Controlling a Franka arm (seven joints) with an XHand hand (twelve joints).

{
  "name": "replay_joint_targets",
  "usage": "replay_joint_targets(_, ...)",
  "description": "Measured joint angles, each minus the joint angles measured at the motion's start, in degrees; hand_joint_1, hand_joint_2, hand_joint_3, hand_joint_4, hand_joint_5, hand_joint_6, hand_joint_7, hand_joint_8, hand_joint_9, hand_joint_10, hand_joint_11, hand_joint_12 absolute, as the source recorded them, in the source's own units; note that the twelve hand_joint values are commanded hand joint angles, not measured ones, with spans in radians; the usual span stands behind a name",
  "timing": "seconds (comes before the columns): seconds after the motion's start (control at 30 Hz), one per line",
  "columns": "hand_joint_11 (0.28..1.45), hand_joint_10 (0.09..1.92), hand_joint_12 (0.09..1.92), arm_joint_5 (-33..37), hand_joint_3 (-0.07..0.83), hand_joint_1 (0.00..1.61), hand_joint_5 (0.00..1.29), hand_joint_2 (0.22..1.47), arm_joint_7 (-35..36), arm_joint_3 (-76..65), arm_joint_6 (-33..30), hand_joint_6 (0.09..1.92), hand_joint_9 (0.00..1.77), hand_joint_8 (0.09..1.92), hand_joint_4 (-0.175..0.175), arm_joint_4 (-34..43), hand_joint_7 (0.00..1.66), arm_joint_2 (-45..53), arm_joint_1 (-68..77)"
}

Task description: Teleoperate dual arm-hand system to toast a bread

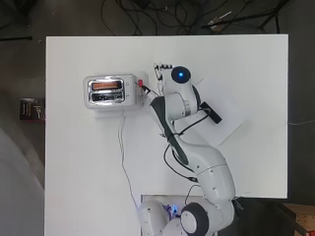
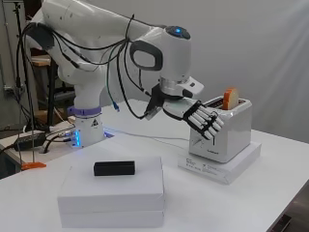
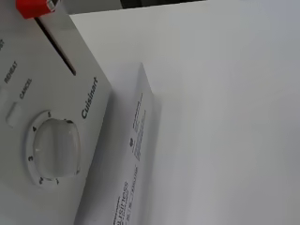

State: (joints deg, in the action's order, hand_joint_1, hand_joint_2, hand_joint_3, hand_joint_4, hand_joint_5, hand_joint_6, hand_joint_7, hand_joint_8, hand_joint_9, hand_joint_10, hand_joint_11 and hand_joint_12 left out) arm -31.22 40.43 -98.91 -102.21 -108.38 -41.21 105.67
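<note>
1. The white table (image 1: 88,187) is filling most of the overhead view, with dark floor showing along the top edge and at the left.
2. The white arm (image 1: 206,172) is rising from the bottom centre of the overhead view and bending up toward the middle; in the side view it is arching over from the upper left.
3. A white box (image 2: 113,193) is sitting at the lower left of the side view, carrying a small black block (image 2: 114,168) on its top.
4. The toaster (image 1: 109,91) is standing left of centre in the overhead view, resting on a flat white box (image 2: 222,166) that is showing at centre right in the side view.
5. The hand (image 2: 200,118) is hovering in the middle of the side view, just beside the toaster's control end, its fingers straight and spread slightly apart, holding nothing.
6. The slice of bread (image 2: 231,99) is standing upright in a slot and sticking out above the toaster's top.
7. The round dial (image 3: 54,150) is filling the lower left of the wrist view.
8. The red lever (image 3: 37,7) is sitting at the top of its slot, in the upper left corner of the wrist view.
</note>
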Motion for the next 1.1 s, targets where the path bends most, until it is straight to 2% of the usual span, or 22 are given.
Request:
replay_joint_targets(0.03, 0.58, 0.50, 0.56, 0.2, -0.001, 0.08, 0.19, 1.00, 0.2, -0.7, -0.4, 0.09, 0.75, 0.41, -0.084, -0.1, 0.55, -0.4, 0.4)
replay_joint_targets(0.07, 0.77, 1.09, 1.14, 1.0, 0.001, 0.08, 0.21, 1.02, 1.0, -2.1, -0.4, 0.09, 1.06, 1.01, -0.111, 0.2, 0.82, -1.2, 1.5)
replay_joint_targets(0.1, 0.91, 1.48, 1.51, 1.5, 0.003, 0.08, 0.22, 1.03, 1.6, -2.7, -0.4, 0.09, 1.26, 1.44, -0.131, 0.5, 0.99, -1.7, 2.3)
replay_joint_targets(0.13, 0.99, 1.70, 1.72, 1.5, 0.005, 0.07, 0.22, 1.04, 1.7, -3.1, -0.6, 0.09, 1.37, 1.69, -0.142, 0.6, 1.08, -2.1, 3.1)
replay_joint_targets(0.2, 1.05, 1.87, 1.88, 1.1, 0.007, 0.08, 0.22, 1.06, 1.1, -3.9, -0.8, 0.09, 1.46, 1.88, -0.148, 0.8, 1.15, -2.7, 4.6)
replay_joint_targets(0.47, 1.13, 1.92, 1.92, -0.1, 0.005, 0.06, 0.25, 1.09, -1.1, -8.2, 1.2, 0.09, 1.52, 1.92, -0.138, 5.9, 1.22, -5.5, 11.8)
replay_joint_targets(0.57, 1.13, 1.92, 1.92, 4.4, 0.006, 0.05, 0.26, 1.10, 2.5, -7.3, 0.8, 0.09, 1.52, 1.92, -0.128, 6.1, 1.22, -2.6, 11.3)
replay_joint_targets(0.67, 1.19, 1.92, 1.92, 12.5, 0.006, 0.04, 0.30, 1.11, 7.4, 0.3, 0.5, 0.09, 1.56, 1.92, -0.114, 6.4, 1.28, 7.3, 2.3)
replay_joint_targets(0.77, 1.24, 1.92, 1.92, 21.2, 0.004, 0.04, 0.33, 1.12, 12.5, 13.5, 0.3, 0.09, 1.61, 1.92, -0.105, 6.7, 1.35, 21.4, -15.0)
replay_joint_targets(1.0, 1.31, 1.92, 1.92, 40.8, 0.003, 0.01, 0.39, 1.15, 23.6, 45.6, -0.6, 0.09, 1.67, 1.92, -0.097, 7.4, 1.40, 54.1, -60.7)
replay_joint_targets(1.1, 1.31, 1.92, 1.90, 47.4, 0.003, 0.00, 0.42, 1.15, 28.2, 56.9, -1.0, 0.09, 1.68, 1.92, -0.096, 7.5, 1.40, 65.0, -73.5)
